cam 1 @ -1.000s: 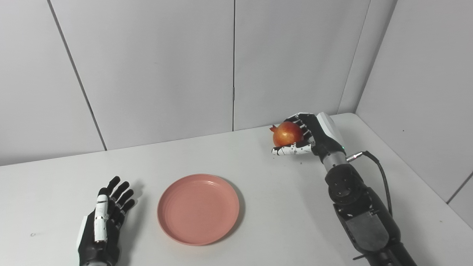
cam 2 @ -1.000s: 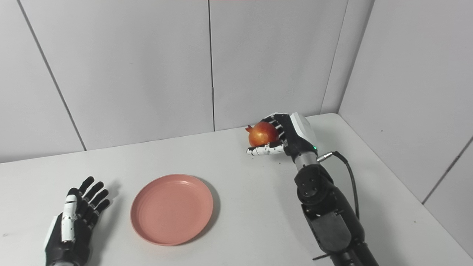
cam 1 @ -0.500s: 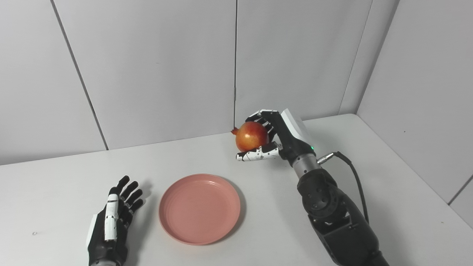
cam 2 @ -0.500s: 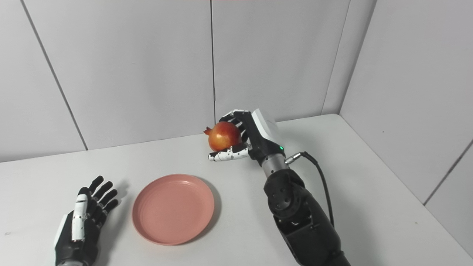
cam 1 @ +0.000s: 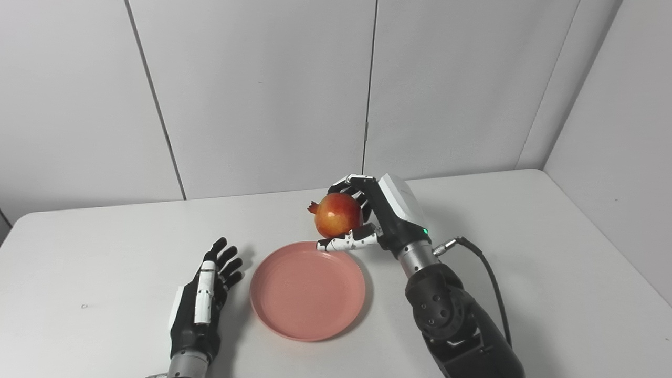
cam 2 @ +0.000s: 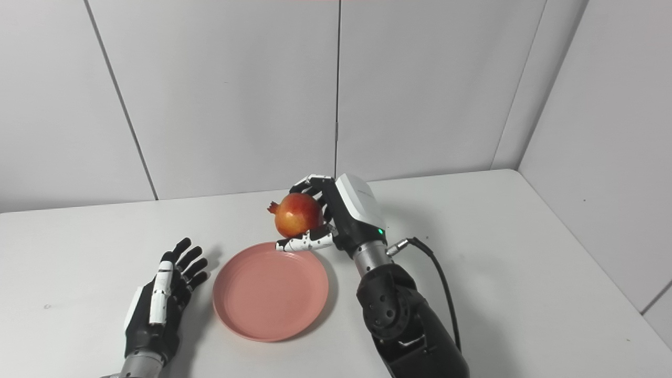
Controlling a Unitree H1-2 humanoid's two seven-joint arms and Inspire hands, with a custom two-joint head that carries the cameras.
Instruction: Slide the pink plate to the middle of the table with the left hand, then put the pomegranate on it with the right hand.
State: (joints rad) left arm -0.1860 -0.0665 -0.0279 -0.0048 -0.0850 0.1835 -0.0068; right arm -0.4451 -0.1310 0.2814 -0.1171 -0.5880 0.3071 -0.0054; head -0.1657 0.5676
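Observation:
The pink plate (cam 1: 307,291) lies flat on the white table (cam 1: 551,273), near the middle and toward the front. My right hand (cam 1: 375,218) is shut on the pomegranate (cam 1: 337,215), a red-orange fruit held in the air just above the plate's far rim. Its white thumb (cam 1: 346,242) runs under the fruit. My left hand (cam 1: 202,304) rests open on the table just left of the plate, fingers spread, not touching it. In the right eye view the pomegranate (cam 2: 298,215) hangs over the plate's (cam 2: 270,291) back edge.
Grey wall panels (cam 1: 262,89) close off the table's far side and right side. A black cable (cam 1: 488,278) loops from my right wrist down along the forearm. A small dark speck (cam 1: 84,306) marks the table at the left.
My right hand has carried the pomegranate left and forward from the table's far right to the plate's far rim. The camera has shifted, so the whole scene sits further right. The left hand has edged toward the plate.

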